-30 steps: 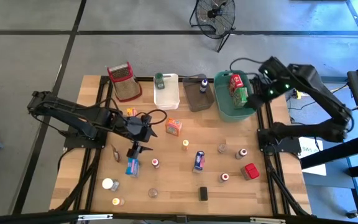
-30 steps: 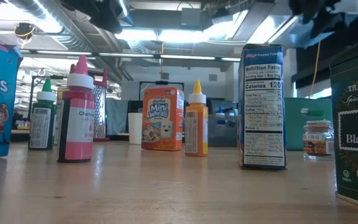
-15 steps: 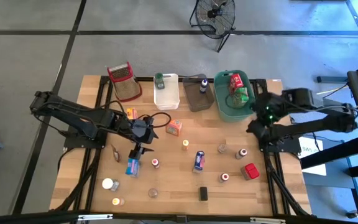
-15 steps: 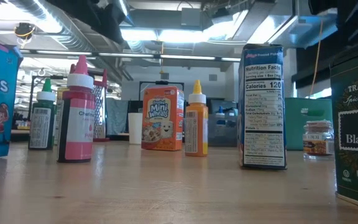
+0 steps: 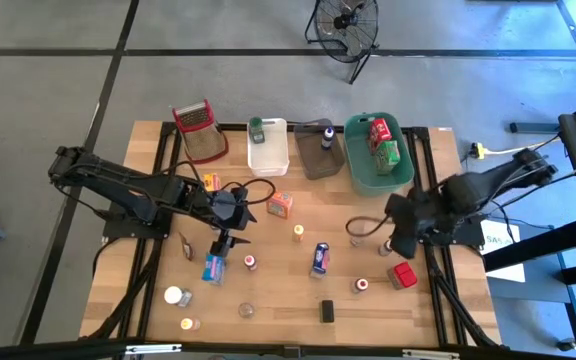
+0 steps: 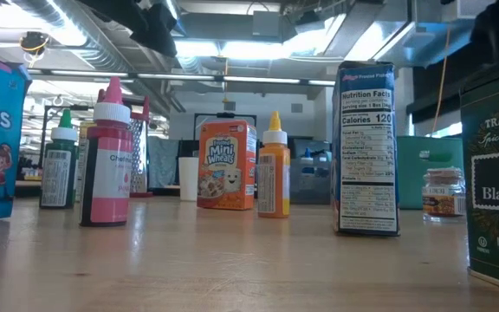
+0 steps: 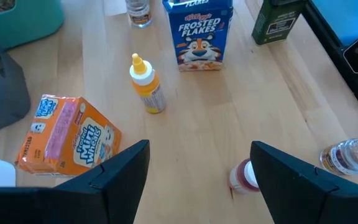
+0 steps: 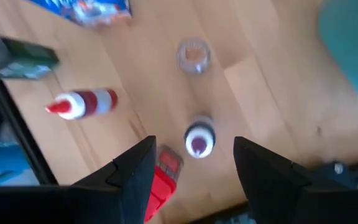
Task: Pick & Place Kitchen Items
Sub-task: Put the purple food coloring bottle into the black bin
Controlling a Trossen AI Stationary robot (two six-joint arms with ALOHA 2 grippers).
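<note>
Right claw (image 5: 396,222) is held open and empty above the right side of the wooden bench (image 5: 278,300), its fingers (image 8: 135,171) framing a small upright spice bottle with a dark purple cap (image 8: 199,139). That bottle is judged light, rigid and smooth, likely to tip if nudged; it would best be taken across its body just under the cap. A small red box (image 5: 402,274) lies just beside it. The right arm is folded, its claw well above the bench, reaching inward from the bench's right edge. Left claw (image 7: 191,180) is also open and empty, hovering left of centre near an orange cereal box (image 7: 67,137).
</note>
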